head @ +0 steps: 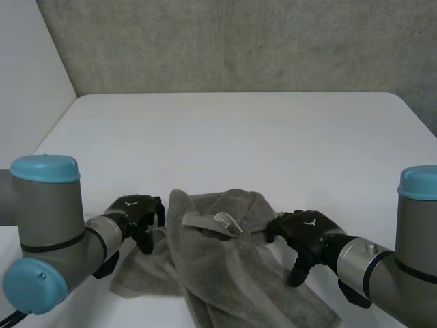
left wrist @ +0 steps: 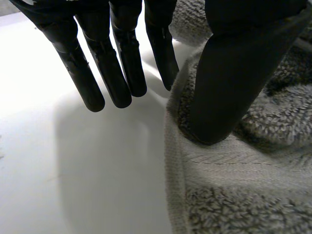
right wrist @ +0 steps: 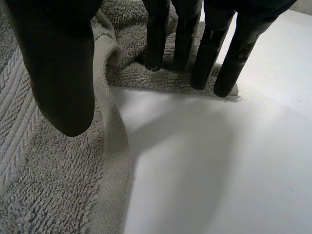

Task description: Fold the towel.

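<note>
Fingers point(left wrist: 119, 73) of the left hand point(head: 134, 210) hang straight and slightly fanned over bare white table point(head: 239, 137), their tips just beside the towel point(head: 225, 280) and not on it. That hand's thumb point(left wrist: 234, 73) stands well apart from them and presses its tip into the towel's rolled border, so nothing is pinched. On the right hand point(head: 304, 229) the fingers point(right wrist: 204, 53) are also straight and close side by side. Their tips come down along a thin edge of the cloth near one of its corners, and whether they press it I cannot tell. The right thumb point(right wrist: 58, 73) is held wide of them over a raised fold, with open table between. The towel is grey terry with a flat woven band. It lies crumpled in loose ridges by the table's near edge, about midway along it, between the two hands. A small pale label point(head: 229, 222) shows on its upper folds.
</note>
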Controlling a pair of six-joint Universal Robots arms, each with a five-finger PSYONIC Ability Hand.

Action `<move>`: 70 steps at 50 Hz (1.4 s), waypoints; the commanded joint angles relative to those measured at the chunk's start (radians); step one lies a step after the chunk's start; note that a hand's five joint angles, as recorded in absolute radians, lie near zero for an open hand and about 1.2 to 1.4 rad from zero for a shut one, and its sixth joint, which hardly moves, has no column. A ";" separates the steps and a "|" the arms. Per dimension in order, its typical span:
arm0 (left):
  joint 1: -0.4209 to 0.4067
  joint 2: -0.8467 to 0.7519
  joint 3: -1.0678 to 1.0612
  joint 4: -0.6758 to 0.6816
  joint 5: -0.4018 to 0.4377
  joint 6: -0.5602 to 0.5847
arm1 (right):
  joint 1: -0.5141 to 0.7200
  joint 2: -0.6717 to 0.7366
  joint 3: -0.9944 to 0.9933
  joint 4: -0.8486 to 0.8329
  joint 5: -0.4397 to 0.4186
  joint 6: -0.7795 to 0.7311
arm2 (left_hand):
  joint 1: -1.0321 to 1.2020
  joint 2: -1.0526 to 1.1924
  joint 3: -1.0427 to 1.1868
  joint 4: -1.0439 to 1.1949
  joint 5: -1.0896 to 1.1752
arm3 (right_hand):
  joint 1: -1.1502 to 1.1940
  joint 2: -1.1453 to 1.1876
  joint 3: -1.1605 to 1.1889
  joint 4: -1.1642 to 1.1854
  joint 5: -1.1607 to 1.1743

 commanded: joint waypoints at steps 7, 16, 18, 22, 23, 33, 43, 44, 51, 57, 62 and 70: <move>-0.021 -0.003 -0.013 0.018 0.001 -0.002 | 0.001 0.039 0.008 0.000 -0.002 0.018 | 0.241 0.239 0.240 0.239 0.242 | 0.068 0.074 0.067 0.068 0.061; -0.030 -0.012 -0.016 0.034 -0.001 -0.003 | 0.009 0.056 0.002 -0.001 -0.028 0.093 | 0.611 0.609 0.610 0.609 0.612 | 0.621 0.627 0.620 0.621 0.614; -0.035 -0.009 -0.014 0.034 -0.001 -0.003 | 0.014 0.056 -0.002 -0.001 -0.043 0.107 | 0.611 0.609 0.610 0.609 0.612 | 0.810 0.817 0.809 0.811 0.803; -0.036 0.011 -0.011 0.034 -0.005 -0.002 | 0.027 0.056 -0.036 0.006 -0.075 0.170 | 0.611 0.609 0.610 0.609 0.612 | 0.900 0.907 0.899 0.901 0.893; -0.038 0.028 -0.007 0.032 -0.009 -0.002 | 0.027 0.056 -0.036 0.006 -0.076 0.170 | 0.611 0.609 0.610 0.609 0.612 | 0.900 0.907 0.899 0.901 0.893; -0.021 0.318 0.004 0.023 -0.007 -0.002 | -0.073 -0.169 -0.182 0.072 -0.069 0.208 | 0.611 0.609 0.610 0.609 0.612 | 0.900 0.907 0.899 0.901 0.893; 0.065 0.628 0.010 -0.017 0.002 0.003 | -0.292 -0.346 -0.360 0.249 -0.135 0.205 | 0.611 0.609 0.610 0.609 0.612 | 0.900 0.907 0.899 0.901 0.893; 0.068 0.661 0.015 -0.032 0.008 0.002 | -0.308 -0.372 -0.381 0.281 -0.155 0.204 | 0.611 0.609 0.610 0.609 0.612 | 0.900 0.907 0.899 0.901 0.893; 0.068 0.758 0.029 -0.072 0.031 -0.002 | -0.336 -0.453 -0.485 0.358 -0.209 0.211 | 0.611 0.609 0.610 0.609 0.612 | 0.900 0.907 0.899 0.901 0.893; 0.068 0.801 0.053 -0.072 0.031 -0.002 | -0.336 -0.460 -0.548 0.371 -0.211 0.216 | 0.611 0.609 0.610 0.609 0.612 | 0.900 0.907 0.899 0.901 0.893; 0.074 0.780 0.067 -0.068 0.033 -0.002 | -0.335 -0.373 -0.593 0.417 -0.217 0.213 | 0.611 0.609 0.610 0.609 0.612 | 0.900 0.907 0.899 0.901 0.893; 0.115 0.558 0.107 -0.017 0.034 -0.003 | -0.313 -0.071 -0.675 0.414 -0.178 0.208 | 0.611 0.609 0.610 0.609 0.612 | 0.900 0.907 0.899 0.901 0.893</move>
